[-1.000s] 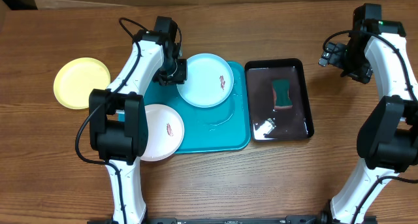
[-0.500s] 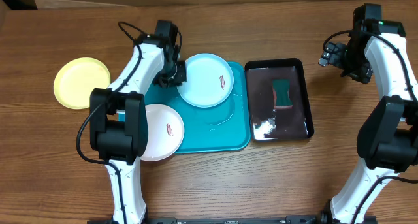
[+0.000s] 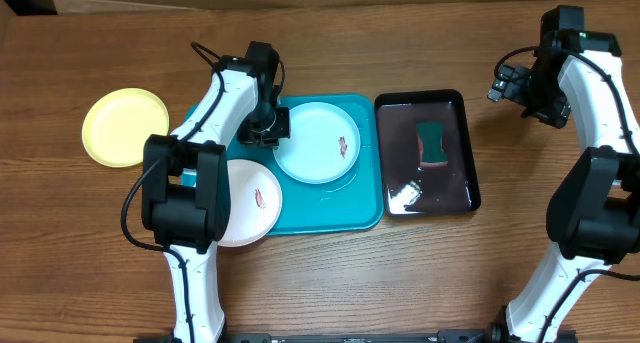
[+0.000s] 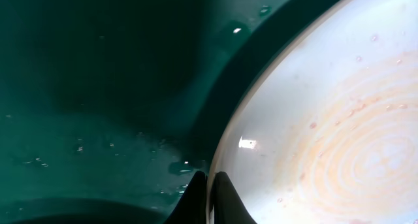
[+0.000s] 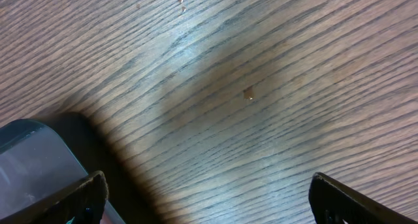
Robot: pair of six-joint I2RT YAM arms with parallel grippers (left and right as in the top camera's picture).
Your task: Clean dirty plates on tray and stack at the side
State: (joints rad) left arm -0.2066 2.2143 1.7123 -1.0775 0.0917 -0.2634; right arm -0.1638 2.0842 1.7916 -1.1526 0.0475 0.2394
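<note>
Brown wood table point(image 3: 330, 283) lies under it all. On it, the left gripper point(image 4: 209, 199) is pinched shut on the thin left edge of the blue plate point(image 3: 318, 143). That plate sits flat on the big blue tray point(image 3: 340, 208), near the top. Lower down, the white plate point(image 3: 245, 213) hangs over the tray's bottom edge, partly under the arm. Out on the table to the left lies the yellow plate point(image 3: 125, 126), well apart from the tray. Just beside the big tray on the right is a black tray point(image 3: 452, 123) with a green sponge point(image 3: 432, 143) in it. Far right, the right gripper point(image 5: 209, 201) is spread wide with nothing in it, over bare wood.

I think the job now is to hold the blue plate so it can be wiped. To do it well, the pinch needs to be tight, since the tray looks wet and the plate could slide. The other arm should fetch the sponge and rub the red smear point(image 3: 343, 143) softly.

From the left wrist you see water drops and a faint orange ring on the plate; from above you cannot. Only the top view shows all three plates and the sponge
</note>
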